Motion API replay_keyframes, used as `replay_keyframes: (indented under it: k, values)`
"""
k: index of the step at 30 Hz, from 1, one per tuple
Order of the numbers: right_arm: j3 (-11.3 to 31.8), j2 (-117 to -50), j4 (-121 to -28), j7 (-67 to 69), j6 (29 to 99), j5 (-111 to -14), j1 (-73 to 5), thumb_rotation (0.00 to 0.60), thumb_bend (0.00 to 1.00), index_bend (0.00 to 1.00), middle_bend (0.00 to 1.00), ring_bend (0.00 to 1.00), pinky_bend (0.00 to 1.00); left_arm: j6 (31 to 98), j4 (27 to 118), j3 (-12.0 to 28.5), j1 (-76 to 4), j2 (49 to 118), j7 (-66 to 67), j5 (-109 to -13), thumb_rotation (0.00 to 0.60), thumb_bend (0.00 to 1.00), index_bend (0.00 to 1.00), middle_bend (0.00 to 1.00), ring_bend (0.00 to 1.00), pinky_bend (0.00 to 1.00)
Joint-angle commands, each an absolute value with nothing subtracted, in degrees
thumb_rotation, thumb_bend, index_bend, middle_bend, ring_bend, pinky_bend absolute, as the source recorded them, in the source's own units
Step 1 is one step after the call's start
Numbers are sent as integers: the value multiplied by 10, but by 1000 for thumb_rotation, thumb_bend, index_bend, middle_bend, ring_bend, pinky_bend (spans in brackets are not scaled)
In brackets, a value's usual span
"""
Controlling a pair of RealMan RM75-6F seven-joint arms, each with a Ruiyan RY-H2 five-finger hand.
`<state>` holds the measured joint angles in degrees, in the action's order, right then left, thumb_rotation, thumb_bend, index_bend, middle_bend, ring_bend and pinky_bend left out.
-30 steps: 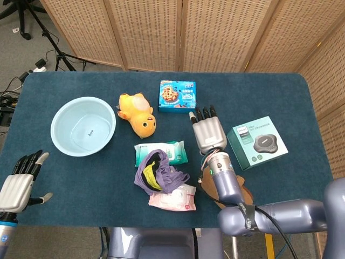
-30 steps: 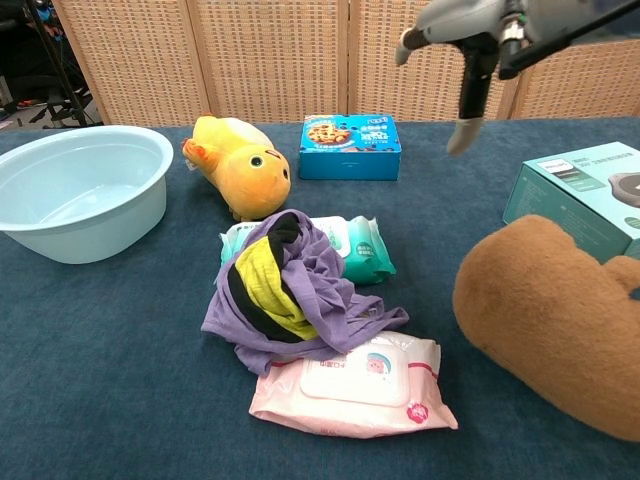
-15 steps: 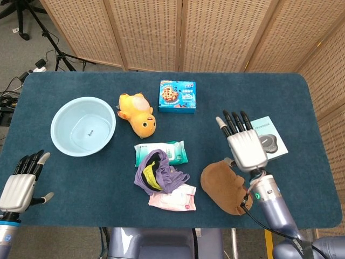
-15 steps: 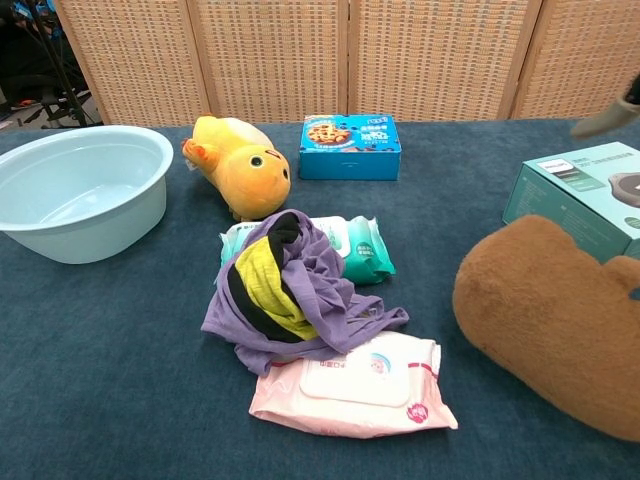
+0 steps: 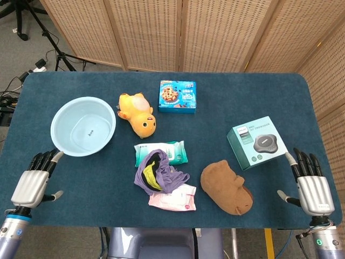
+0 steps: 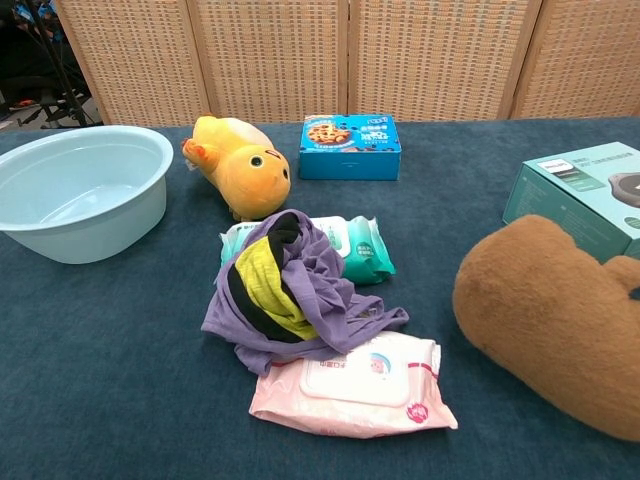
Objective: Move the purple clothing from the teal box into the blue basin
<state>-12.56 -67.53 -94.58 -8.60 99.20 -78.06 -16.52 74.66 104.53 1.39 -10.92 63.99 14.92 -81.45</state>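
The purple clothing [image 5: 161,176] [image 6: 305,290], with a yellow and black piece in its folds, lies crumpled on the table's middle, across two wipes packs. The teal box [image 5: 256,142] [image 6: 578,190] stands to the right, shut, apart from the clothing. At far left sits the light blue basin [image 5: 81,123] [image 6: 80,190], with nothing in it. My left hand [image 5: 33,183] hovers at the front left edge, just below the basin, fingers spread and holding nothing. My right hand [image 5: 311,188] is at the front right corner, fingers apart, also holding nothing. The chest view shows neither hand.
A yellow plush duck [image 5: 139,114] [image 6: 240,165] and a blue cookie box [image 5: 177,96] [image 6: 351,133] sit behind the clothing. A brown plush [image 5: 226,186] [image 6: 545,300] lies to its right. A teal wipes pack [image 5: 173,151] [image 6: 365,245] and pink wipes pack [image 5: 175,198] [image 6: 360,385] lie under it.
My right hand has swung from above the table's middle out to the front right corner. My left hand has edged forward toward the basin. The clothing has not moved.
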Motion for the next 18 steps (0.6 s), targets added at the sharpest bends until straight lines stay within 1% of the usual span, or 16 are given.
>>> replay_keyframes:
  k: [1,3,5,10,14,18]
  values:
    - [-111,-691,-921,-67,1001,-798,-143,600,156,0,0,0,0,711,1079,36,-142,620,167,-797,600,131,0,0,0,0]
    - [-106,-692,-916,-59,999,-806,-135,600,156,0,0,0,0,687,1100,48,-162,606,179,-781,600,129,0,0,0,0]
    - [-100,-690,-911,-53,995,-815,-130,600,156,0,0,0,0,645,1129,69,-197,585,190,-755,600,126,0,0,0,0]
    - [-86,-686,-909,-44,989,-830,-118,600,156,0,0,0,0,552,1168,102,-267,553,195,-681,600,119,0,0,0,0]
    - [-75,-683,-908,-38,982,-836,-110,600,156,0,0,0,0,472,1178,118,-332,541,206,-619,600,112,0,0,0,0]
    - [-68,-682,-908,-36,976,-842,-105,600,156,0,0,0,0,413,1161,123,-388,546,220,-575,600,111,0,0,0,0]
